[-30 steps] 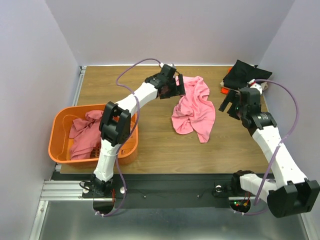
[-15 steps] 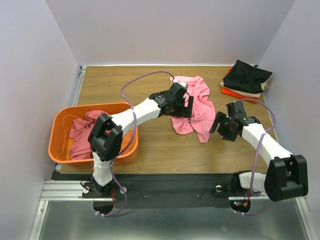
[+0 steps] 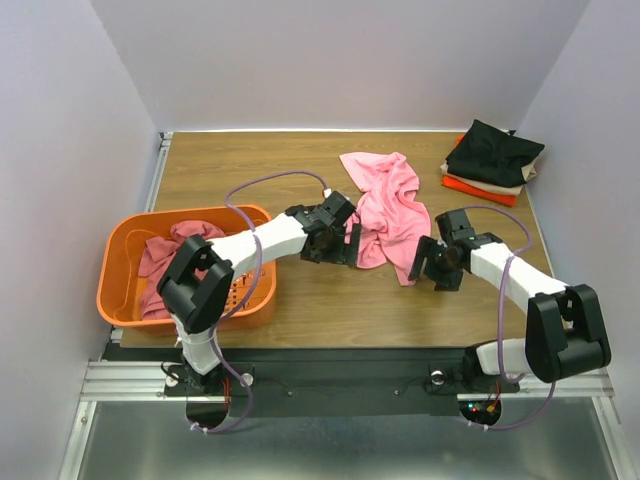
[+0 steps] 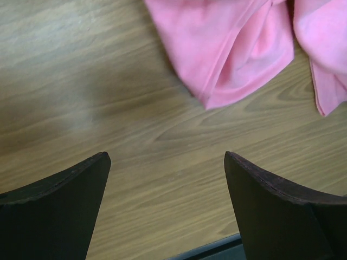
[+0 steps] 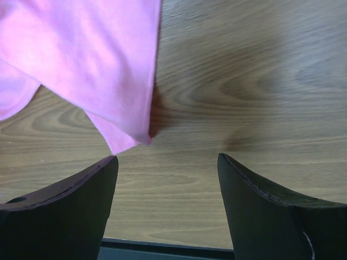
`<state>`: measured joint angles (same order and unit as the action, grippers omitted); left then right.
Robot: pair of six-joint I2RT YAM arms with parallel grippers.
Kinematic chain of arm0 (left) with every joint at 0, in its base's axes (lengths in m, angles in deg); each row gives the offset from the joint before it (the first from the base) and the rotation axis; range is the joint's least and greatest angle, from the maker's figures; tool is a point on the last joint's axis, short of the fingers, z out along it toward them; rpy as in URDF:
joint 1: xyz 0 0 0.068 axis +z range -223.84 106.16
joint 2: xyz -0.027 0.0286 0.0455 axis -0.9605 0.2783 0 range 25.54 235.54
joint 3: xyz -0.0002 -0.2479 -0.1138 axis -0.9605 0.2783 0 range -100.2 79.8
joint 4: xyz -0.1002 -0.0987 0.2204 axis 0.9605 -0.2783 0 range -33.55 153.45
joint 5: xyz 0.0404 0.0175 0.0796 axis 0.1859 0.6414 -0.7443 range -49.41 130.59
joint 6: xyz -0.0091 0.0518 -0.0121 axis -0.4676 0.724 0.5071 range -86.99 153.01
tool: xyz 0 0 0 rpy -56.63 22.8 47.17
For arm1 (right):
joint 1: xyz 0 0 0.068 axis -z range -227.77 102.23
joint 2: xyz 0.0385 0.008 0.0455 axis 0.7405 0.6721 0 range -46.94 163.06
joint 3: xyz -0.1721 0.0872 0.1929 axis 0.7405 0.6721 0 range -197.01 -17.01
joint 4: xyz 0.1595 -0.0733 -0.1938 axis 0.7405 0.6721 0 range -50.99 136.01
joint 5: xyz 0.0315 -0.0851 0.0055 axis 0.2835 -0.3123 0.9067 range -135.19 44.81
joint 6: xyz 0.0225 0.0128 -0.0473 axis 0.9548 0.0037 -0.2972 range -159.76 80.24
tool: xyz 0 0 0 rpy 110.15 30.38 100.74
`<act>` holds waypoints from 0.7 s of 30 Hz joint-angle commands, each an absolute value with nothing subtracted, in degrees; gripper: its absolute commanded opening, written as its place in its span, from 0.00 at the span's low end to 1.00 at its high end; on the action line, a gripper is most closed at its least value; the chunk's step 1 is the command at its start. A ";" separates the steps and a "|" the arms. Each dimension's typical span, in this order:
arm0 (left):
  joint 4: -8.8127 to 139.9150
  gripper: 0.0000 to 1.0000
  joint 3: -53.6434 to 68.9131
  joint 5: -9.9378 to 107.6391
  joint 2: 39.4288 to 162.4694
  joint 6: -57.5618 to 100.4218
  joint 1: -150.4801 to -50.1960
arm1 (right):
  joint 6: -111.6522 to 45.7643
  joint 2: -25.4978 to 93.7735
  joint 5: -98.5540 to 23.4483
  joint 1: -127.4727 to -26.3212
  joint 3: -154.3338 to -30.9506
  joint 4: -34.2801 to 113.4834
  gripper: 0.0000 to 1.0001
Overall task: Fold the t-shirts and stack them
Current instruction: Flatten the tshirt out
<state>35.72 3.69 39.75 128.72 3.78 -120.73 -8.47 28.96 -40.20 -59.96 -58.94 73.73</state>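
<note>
A light pink t-shirt (image 3: 385, 210) lies crumpled in the middle of the table; its lower folds show in the left wrist view (image 4: 233, 54) and its bottom corner in the right wrist view (image 5: 92, 70). My left gripper (image 3: 340, 245) is open and empty over bare wood just left of the shirt's lower edge. My right gripper (image 3: 428, 270) is open and empty just right of the shirt's bottom corner. A darker rose t-shirt (image 3: 170, 265) lies in the orange basket (image 3: 118, 262). A folded stack sits at the back right: black t-shirt (image 3: 493, 150) on beige (image 3: 528, 172) on red-orange (image 3: 478, 188).
The orange slotted basket stands at the left near edge, against the left arm's base. The table's front edge (image 4: 211, 250) lies close below both grippers. Purple walls enclose the table on the left, back and right.
Both grippers have moved toward the near edge, down along the pink shirt's sides. The left one went from the shirt's top left to its lower left; the right one came from near the stack.
</note>
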 commanded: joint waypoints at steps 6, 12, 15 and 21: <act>30.67 0.98 11.93 37.78 116.61 -0.03 -121.12 | -8.03 30.49 -40.97 -64.03 -60.95 70.21 0.79; 30.05 0.98 18.53 37.95 109.67 -3.63 -121.04 | -7.77 30.40 -41.24 -65.26 -60.60 69.86 0.79; 29.87 0.98 21.60 38.30 106.86 -5.30 -121.04 | -7.85 30.40 -41.67 -65.78 -60.43 69.59 0.79; 28.03 0.98 26.01 37.08 101.14 -8.03 -121.04 | -8.38 31.98 -42.56 -66.14 -60.69 68.10 0.79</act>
<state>30.89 24.06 39.03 105.77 -5.19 -121.02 -8.23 30.73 -40.99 -65.51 -58.96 71.13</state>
